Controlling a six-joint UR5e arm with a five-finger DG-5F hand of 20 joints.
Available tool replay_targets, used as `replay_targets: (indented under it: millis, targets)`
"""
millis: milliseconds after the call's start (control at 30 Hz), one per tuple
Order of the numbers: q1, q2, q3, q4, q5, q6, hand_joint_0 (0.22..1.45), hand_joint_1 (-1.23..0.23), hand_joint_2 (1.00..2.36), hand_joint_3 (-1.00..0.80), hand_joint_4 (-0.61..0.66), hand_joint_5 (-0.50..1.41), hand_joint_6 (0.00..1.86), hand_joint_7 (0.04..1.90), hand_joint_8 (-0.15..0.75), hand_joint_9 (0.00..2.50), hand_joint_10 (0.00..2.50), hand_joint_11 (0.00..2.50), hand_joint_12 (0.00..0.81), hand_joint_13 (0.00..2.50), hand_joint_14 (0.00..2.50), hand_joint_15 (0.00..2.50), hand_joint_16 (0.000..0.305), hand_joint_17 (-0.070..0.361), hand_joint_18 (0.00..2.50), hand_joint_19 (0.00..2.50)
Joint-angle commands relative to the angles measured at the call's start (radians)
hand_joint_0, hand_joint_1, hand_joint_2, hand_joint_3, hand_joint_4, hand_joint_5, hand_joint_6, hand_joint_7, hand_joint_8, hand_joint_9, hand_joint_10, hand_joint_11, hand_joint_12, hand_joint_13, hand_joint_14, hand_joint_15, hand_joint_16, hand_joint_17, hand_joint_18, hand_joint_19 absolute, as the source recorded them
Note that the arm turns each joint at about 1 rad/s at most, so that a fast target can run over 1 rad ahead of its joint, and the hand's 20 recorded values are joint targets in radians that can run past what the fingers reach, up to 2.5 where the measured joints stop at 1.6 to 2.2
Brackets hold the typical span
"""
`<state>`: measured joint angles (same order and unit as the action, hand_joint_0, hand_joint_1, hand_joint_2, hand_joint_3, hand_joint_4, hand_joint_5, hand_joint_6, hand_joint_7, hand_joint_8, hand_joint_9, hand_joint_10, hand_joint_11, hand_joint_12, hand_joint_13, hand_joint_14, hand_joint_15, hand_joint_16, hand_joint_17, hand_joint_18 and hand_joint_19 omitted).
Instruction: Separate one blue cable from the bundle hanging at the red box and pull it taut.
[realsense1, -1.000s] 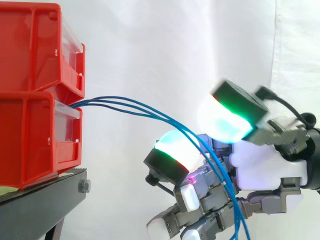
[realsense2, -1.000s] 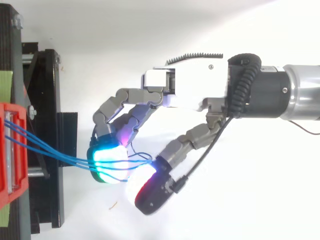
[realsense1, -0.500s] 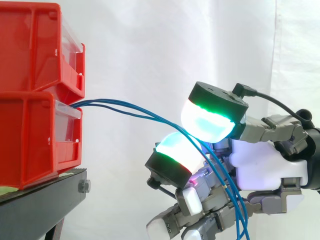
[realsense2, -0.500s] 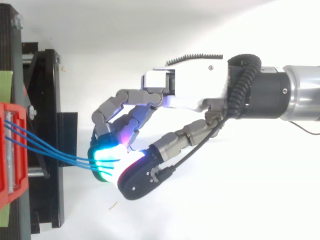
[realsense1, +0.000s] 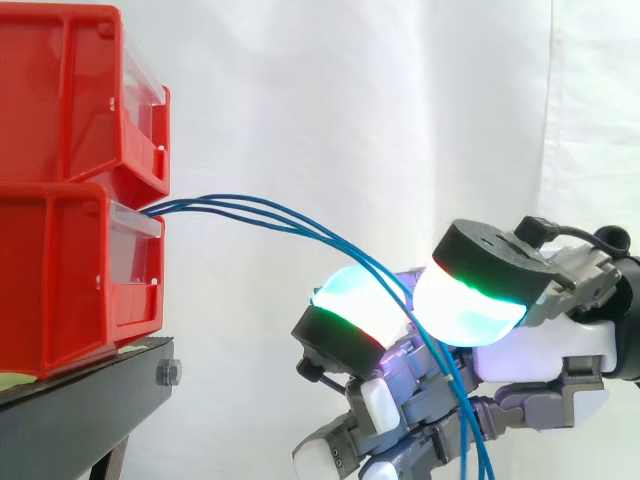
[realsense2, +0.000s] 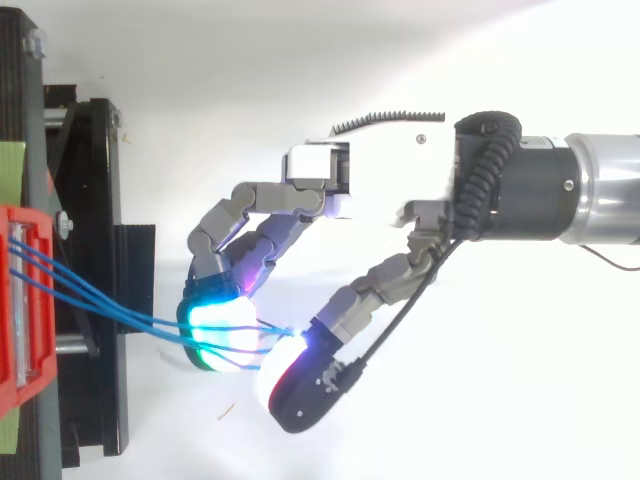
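Red bins (realsense1: 70, 200) on a black stand (realsense1: 80, 405) sit well beyond the hand's fingertips | hand (realsense2: 370, 182) curls thumb and fingers round three blue cables (realsense1: 300, 224) running from the bins down between its glowing pads (realsense2: 220, 325) | step: singling out, apparently none separated yet | next: release two, pinch one, draw away from the bins.

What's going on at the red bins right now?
The robot hand is working on the blue cables that come out of the lower red box on the black stand. Its fingers and thumb are curled on the bundle, with the glowing pads pinching the strands between them. All the strands run together into the hand in a slack arc and hang down past it, so none is separated or pulled taut yet.
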<state>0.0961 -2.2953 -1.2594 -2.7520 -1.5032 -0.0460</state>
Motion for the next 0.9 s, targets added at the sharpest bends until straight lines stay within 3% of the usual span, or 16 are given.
replay_targets:
  millis: [0, 33, 100, 200, 367, 600, 667, 867]
  targets:
    - [-0.001, 0.0, 0.0, -0.002, 0.0, 0.0, 0.59, -0.95, 1.0, -0.5, 0.1, -0.13, 0.93, 1.1, 0.29, 0.92, 0.02, 0.71, 0.347, 0.63, 0.01, 0.28, 0.044, 0.099, 0.74, 0.28]
    - [0.001, 0.0, 0.0, 0.0, 0.0, 0.0, 0.52, -0.9, 1.0, -0.5, 0.1, -0.12, 0.92, 1.1, 0.303, 0.94, 0.01, 0.7, 0.359, 0.64, 0.01, 0.28, 0.047, 0.106, 0.75, 0.3]
    - [0.001, 0.0, 0.0, -0.002, 0.0, 0.0, 0.47, -0.85, 1.0, -0.5, 0.11, -0.12, 0.91, 1.06, 0.315, 0.95, 0.02, 0.68, 0.375, 0.64, 0.01, 0.28, 0.05, 0.112, 0.76, 0.3]
    - [-0.001, 0.0, 0.0, -0.002, 0.0, 0.0, 0.44, -0.68, 1.0, -0.5, 0.12, -0.11, 0.88, 1.06, 0.331, 0.96, 0.01, 0.66, 0.392, 0.65, 0.01, 0.28, 0.054, 0.121, 0.77, 0.31]
    - [-0.001, 0.0, 0.0, -0.002, 0.0, 0.0, 0.59, -0.45, 1.0, -0.5, 0.08, -0.1, 0.84, 1.11, 0.291, 0.96, 0.02, 0.65, 0.344, 0.61, 0.01, 0.3, 0.044, 0.099, 0.67, 0.4]
    - [-0.006, 0.0, 0.0, -0.002, -0.002, 0.001, 0.6, -0.55, 1.01, -0.3, 0.1, -0.12, 0.84, 1.17, 0.33, 0.97, 0.01, 0.64, 0.381, 0.62, 0.01, 0.3, 0.052, 0.116, 0.69, 0.38]
    - [-0.006, 0.0, 0.0, -0.002, 0.0, 0.001, 0.59, -0.67, 1.01, -0.22, 0.13, -0.15, 0.87, 1.12, 0.349, 0.94, 0.01, 0.67, 0.408, 0.63, 0.01, 0.3, 0.057, 0.128, 0.73, 0.34]
    - [-0.004, 0.0, 0.0, -0.002, 0.0, 0.0, 0.63, -0.8, 1.01, -0.27, 0.11, -0.2, 0.91, 1.07, 0.311, 0.85, 0.02, 0.72, 0.374, 0.6, 0.01, 0.29, 0.051, 0.114, 0.69, 0.34]
